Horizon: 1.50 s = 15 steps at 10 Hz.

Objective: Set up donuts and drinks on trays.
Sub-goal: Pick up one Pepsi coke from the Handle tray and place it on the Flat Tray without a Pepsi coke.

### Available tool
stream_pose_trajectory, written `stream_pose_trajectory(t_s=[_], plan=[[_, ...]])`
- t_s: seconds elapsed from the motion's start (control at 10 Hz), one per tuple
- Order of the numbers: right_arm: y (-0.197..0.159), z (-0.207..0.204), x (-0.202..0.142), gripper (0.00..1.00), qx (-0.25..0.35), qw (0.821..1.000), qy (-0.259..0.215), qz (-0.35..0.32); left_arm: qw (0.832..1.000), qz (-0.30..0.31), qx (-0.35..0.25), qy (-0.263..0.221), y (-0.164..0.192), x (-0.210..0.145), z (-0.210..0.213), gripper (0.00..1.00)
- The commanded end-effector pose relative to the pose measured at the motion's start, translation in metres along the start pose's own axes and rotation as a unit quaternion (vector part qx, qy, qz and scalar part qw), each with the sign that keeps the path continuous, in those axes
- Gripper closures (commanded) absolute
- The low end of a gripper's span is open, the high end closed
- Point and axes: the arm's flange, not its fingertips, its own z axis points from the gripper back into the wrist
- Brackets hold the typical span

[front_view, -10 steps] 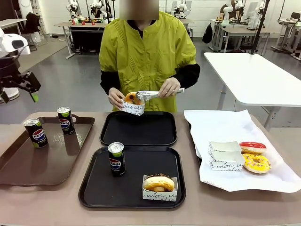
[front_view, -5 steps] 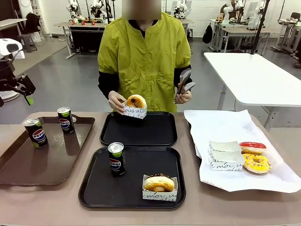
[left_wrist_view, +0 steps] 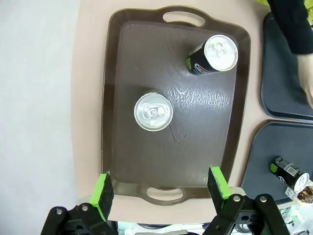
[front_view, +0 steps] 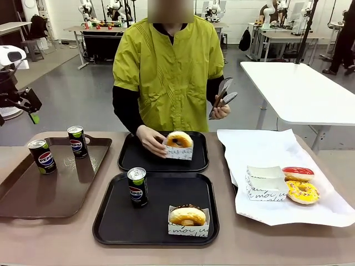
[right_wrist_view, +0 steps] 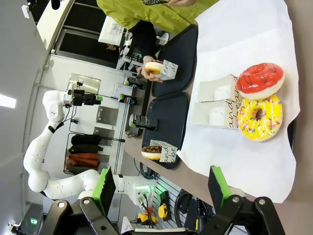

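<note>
Cans (left_wrist_view: 153, 112) standing upright on brown tray (left_wrist_view: 195, 142), straight ahead of left gripper (left_wrist_view: 160, 186).
Left gripper is hanging released and empty, the nearer one sitting centred between its finger lines, top facing it. Right gripper (right_wrist_view: 160, 182), fingers also spread and empty, is hovering by the loose donuts (right_wrist_view: 259, 81) on the paper sheet (right_wrist_view: 244, 29), well apart from them.

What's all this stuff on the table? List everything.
Black trays: two, table middle, near and far.
Brown tray: one, left.
Pepsi cans: three, black; two on brown tray, one on near black tray.
Donuts: four; chocolate on near tray, one held on far tray, red and yellow on white sheet.
Empty paper trays: two, white, beside those.
Tongs: one, silver, in person's raised hand.
Other hand: on far donut's paper tray.
Left gripper, right gripper: black, open.
</note>
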Motion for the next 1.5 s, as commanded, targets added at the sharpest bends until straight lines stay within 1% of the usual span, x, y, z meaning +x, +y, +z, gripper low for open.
stream_pose_trajectory(t_s=[0.0, 0.1, 0.2, 0.4, 0.7, 0.9, 1.2, 1.4], plan=[[0.000, 0.000, 0.000, 0.00, 0.006, 1.000, -0.001, 0.002, 1.000, -0.004, -0.012, -0.002, 0.013, 0.008, -0.018, 0.00], [0.000, 0.000, 0.000, 0.00, 0.006, 1.000, -0.001, 0.002, 1.000, -0.009, -0.020, -0.001, 0.012, 0.019, -0.025, 0.00], [0.000, 0.000, 0.000, 0.00, 0.006, 1.000, -0.001, 0.002, 1.000, -0.016, -0.023, 0.010, 0.010, 0.027, -0.034, 0.00], [0.000, 0.000, 0.000, 0.00, 0.006, 1.000, -0.001, 0.002, 1.000, -0.012, -0.018, 0.015, 0.011, 0.023, -0.054, 0.00], [0.000, 0.000, 0.000, 0.00, 0.006, 1.000, -0.001, 0.002, 0.999, -0.012, -0.009, 0.034, 0.008, 0.040, -0.078, 0.00], [0.000, 0.000, 0.000, 0.00, 0.006, 1.000, -0.001, 0.002, 0.999, -0.006, -0.012, 0.039, 0.013, 0.039, -0.092, 0.00], [0.000, 0.000, 0.000, 0.00, 0.006, 1.000, -0.001, 0.002, 0.998, -0.022, -0.019, 0.051, 0.011, 0.052, -0.110, 0.00], [0.000, 0.000, 0.000, 0.00, 0.006, 1.000, -0.001, 0.002, 0.998, -0.021, -0.024, 0.061, 0.018, 0.050, -0.121, 0.00]])
